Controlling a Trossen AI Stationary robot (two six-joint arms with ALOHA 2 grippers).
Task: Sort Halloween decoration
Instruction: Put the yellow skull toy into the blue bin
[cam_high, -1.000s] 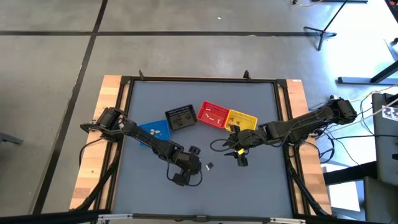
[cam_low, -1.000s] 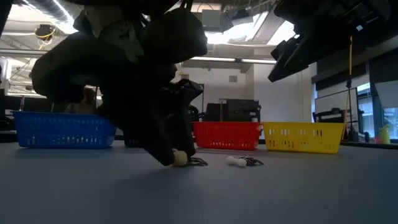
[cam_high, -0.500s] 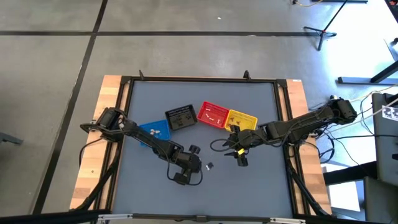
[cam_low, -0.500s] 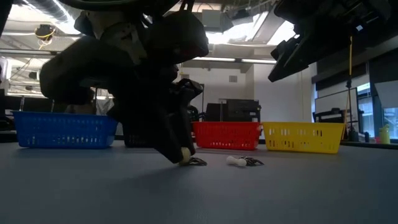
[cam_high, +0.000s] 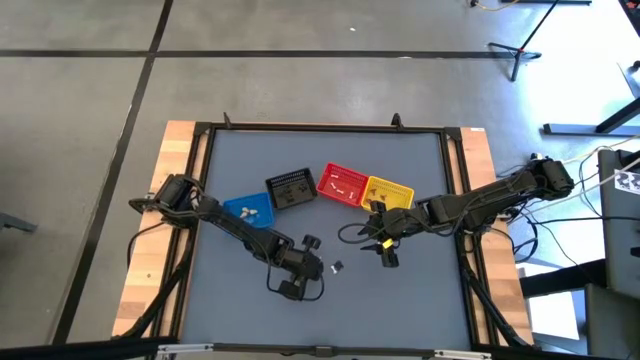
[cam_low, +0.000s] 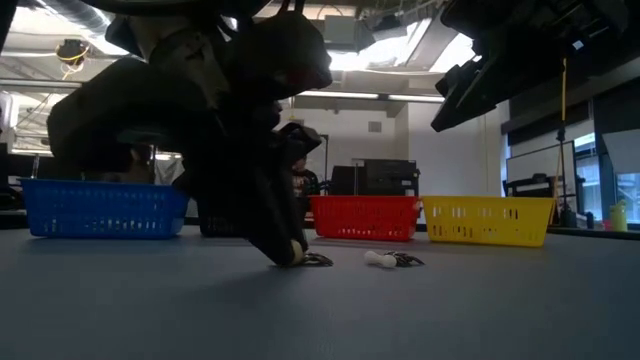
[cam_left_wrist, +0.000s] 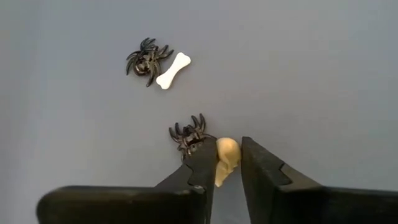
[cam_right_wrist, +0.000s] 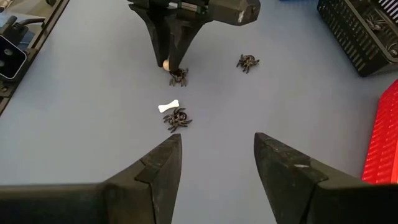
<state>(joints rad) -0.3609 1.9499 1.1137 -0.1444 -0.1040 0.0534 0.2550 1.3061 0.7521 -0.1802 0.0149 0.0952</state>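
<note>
A cream skull trinket sits pinched in the downward-pointing left claw; right claw open.

A lab or workshop: bare concrete floor, exposed ceiling ducting, equipment stands, a dark equipment rack, and a wood-edged counter.
</note>
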